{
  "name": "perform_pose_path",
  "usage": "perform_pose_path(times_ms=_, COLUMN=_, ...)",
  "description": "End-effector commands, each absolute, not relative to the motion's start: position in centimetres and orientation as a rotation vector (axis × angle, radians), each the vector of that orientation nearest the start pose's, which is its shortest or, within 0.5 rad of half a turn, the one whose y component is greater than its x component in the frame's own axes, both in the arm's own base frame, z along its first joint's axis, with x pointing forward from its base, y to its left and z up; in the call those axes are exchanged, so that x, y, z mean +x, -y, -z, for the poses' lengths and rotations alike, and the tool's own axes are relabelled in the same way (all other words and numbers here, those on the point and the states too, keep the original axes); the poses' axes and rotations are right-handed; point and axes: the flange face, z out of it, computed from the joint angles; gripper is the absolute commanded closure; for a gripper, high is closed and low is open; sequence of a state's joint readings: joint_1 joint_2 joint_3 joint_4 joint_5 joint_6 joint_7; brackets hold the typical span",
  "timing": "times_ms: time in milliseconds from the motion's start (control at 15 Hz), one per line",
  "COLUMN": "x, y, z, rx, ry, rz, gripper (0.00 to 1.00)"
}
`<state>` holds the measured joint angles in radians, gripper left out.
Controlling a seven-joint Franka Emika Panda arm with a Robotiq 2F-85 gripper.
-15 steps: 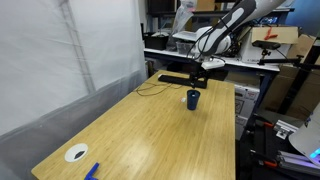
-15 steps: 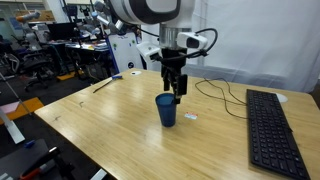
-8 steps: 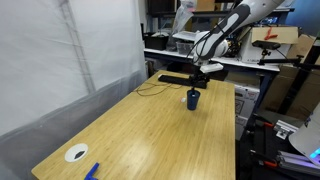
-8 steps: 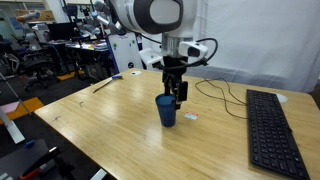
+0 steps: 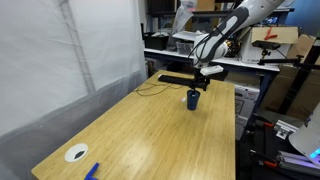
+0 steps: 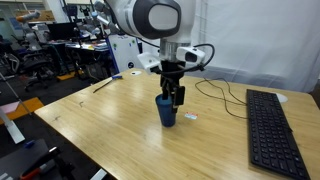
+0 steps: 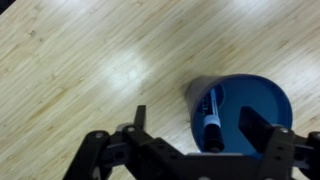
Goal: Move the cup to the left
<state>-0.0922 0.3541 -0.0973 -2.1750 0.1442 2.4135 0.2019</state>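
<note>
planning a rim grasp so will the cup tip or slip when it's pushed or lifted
The cup looks rigid, so it probably won't deform, though its smooth wall may slip in the jaws. It stands upright, taller than wide, on the flat table, so a high push might tip it. The dark item inside could rattle or shift.

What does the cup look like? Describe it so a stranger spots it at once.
On the long light wooden table, near its far end, just under the robot's black gripper, stands the small dark navy-blue cylindrical cup. It is upright, plain and handleless, far smaller than the flat black keyboard nearby.
</note>
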Motion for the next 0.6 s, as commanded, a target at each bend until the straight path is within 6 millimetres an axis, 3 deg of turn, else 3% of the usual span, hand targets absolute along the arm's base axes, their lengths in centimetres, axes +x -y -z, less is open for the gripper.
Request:
perform_pose_path(times_ms=0, x=53.8, y=10.61, z=-21.63, rx=-2.978, ry=-0.765, rz=-0.152, gripper=0.36)
perform_pose_path(times_ms=533, x=53.57, y=10.55, z=-21.26, rx=-2.979, ry=-0.762, rz=-0.163, gripper=0.93)
